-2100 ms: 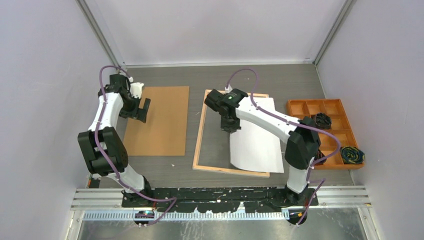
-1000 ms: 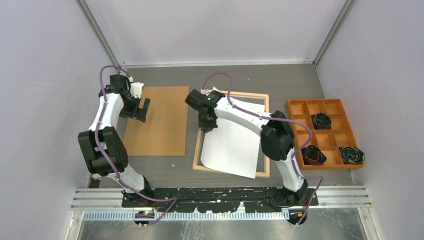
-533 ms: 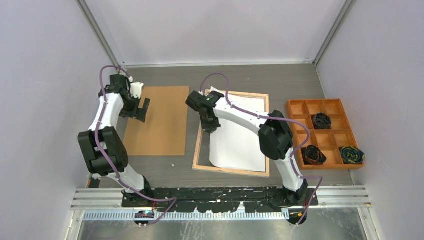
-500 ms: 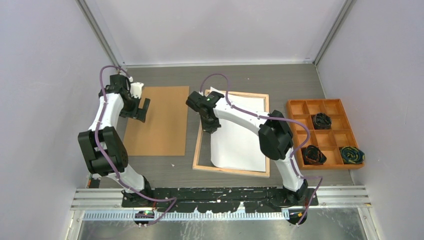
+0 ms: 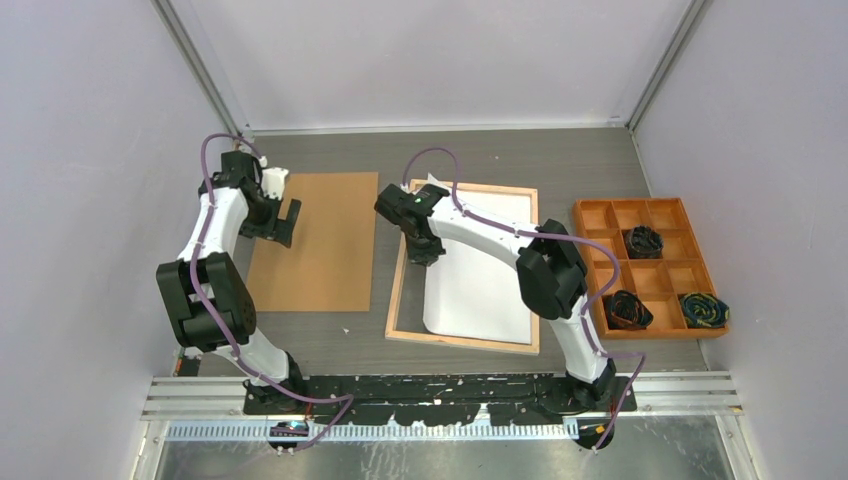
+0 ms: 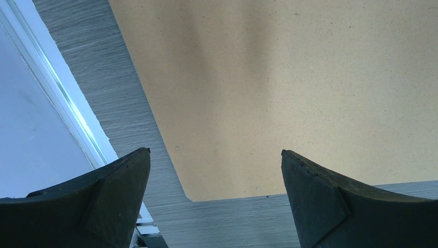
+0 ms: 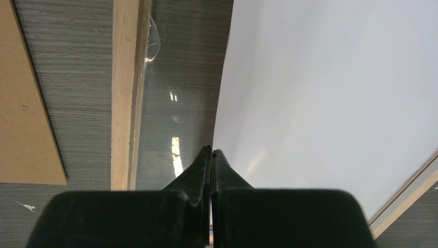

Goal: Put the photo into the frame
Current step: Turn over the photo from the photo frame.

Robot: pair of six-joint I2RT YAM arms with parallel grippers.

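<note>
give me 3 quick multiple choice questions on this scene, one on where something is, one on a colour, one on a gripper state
1. Where does the photo lie?
A on the board
B over the frame
C in the tray

2. What colour is its upturned side?
A white
B orange-brown
C black

3. The left gripper is:
A shut on the photo
B shut on the frame
C open

Answers:
1 B, the sheet covers most of the pane between the wooden rails.
2 A, plain white shows in the top and right wrist views.
3 C, its jaws stand wide apart, holding nothing.
</note>
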